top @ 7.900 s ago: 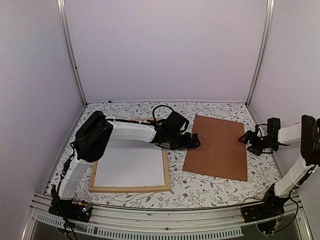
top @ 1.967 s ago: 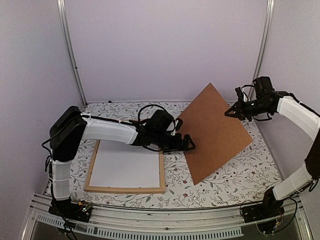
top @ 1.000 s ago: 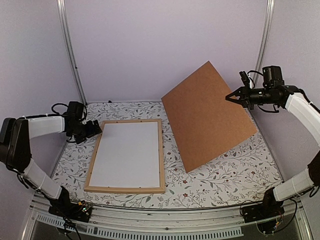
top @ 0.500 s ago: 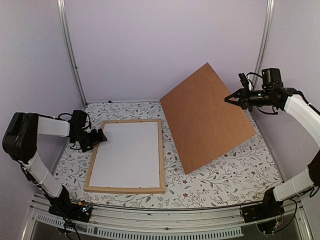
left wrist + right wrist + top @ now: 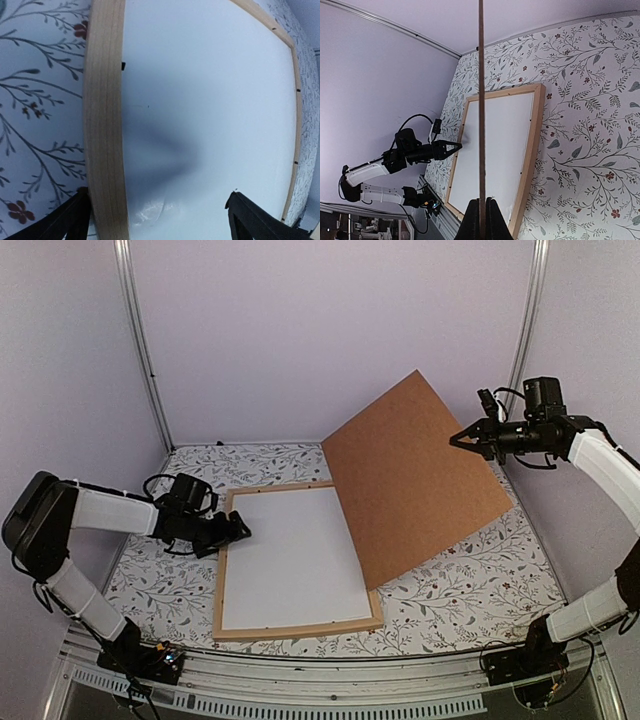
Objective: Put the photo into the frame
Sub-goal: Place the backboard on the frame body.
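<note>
The light wood frame (image 5: 221, 585) lies flat on the table, a plain white surface (image 5: 295, 558) filling its opening. The photo is out of view. My left gripper (image 5: 240, 531) is open and low at the frame's left rail (image 5: 104, 125). One finger (image 5: 70, 221) is outside the rail and the other finger (image 5: 252, 222) is over the white surface (image 5: 210, 95). My right gripper (image 5: 463, 440) is shut on the right edge of a brown backing board (image 5: 415, 480), held steeply tilted with its lower edge over the frame's right side. In the right wrist view the board (image 5: 481, 100) appears edge-on above my right gripper (image 5: 481, 212).
A floral cloth (image 5: 450, 590) covers the table. Lilac walls and metal posts (image 5: 140, 350) close in the back and both sides. The left arm (image 5: 415, 152) lies low along the table's left side.
The frame has slid right and turned slightly, so its right side now lies under the board's lower edge. My left gripper moved right with it. The right gripper and board have risen.
</note>
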`<state>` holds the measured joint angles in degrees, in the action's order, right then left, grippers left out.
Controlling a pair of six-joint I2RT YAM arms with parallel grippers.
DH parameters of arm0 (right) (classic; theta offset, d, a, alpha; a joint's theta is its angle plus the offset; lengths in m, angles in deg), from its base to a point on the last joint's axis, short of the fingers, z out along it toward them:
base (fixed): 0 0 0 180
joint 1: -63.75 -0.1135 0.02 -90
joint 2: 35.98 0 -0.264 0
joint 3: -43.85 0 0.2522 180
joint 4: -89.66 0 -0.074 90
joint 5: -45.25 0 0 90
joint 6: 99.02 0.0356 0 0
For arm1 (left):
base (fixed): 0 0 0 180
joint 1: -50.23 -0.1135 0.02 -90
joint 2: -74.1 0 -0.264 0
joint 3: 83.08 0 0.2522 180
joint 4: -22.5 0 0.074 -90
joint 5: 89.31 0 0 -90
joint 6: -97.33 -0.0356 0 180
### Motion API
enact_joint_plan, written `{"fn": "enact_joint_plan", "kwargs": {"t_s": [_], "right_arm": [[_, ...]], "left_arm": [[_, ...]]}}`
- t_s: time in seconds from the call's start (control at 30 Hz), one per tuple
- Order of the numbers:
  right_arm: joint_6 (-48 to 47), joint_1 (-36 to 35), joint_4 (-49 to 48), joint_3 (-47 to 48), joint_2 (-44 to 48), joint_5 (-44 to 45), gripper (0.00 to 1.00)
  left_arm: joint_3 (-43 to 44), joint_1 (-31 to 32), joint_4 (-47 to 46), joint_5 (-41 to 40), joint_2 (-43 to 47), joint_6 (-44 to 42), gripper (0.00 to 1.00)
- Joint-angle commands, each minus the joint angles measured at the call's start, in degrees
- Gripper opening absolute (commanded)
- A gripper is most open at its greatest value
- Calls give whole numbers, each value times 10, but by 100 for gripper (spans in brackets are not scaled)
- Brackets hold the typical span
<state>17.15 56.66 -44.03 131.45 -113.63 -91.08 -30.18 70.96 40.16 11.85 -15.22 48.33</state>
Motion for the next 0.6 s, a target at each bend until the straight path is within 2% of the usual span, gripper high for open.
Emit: {"fn": "enact_joint_plan", "kwargs": {"t_s": [0.0,0.17,0.33,0.43,0.57], "right_arm": [[21,2,-15,15,6,-21,0],[62,2,-40,-24,27,-31,0],[179,-5,-127,-123,78,-74,0],[233,-30,-149,-147,104,-62,0],[287,-76,-197,-187,123,-37,0]], "left_arm": [[-9,65,-26,12,16,67,97],[6,93,-25,-6,24,86,98],[31,90,14,-92,58,60,100],[52,84,31,-130,73,39,100],[76,61,48,-136,81,17,100]]}}
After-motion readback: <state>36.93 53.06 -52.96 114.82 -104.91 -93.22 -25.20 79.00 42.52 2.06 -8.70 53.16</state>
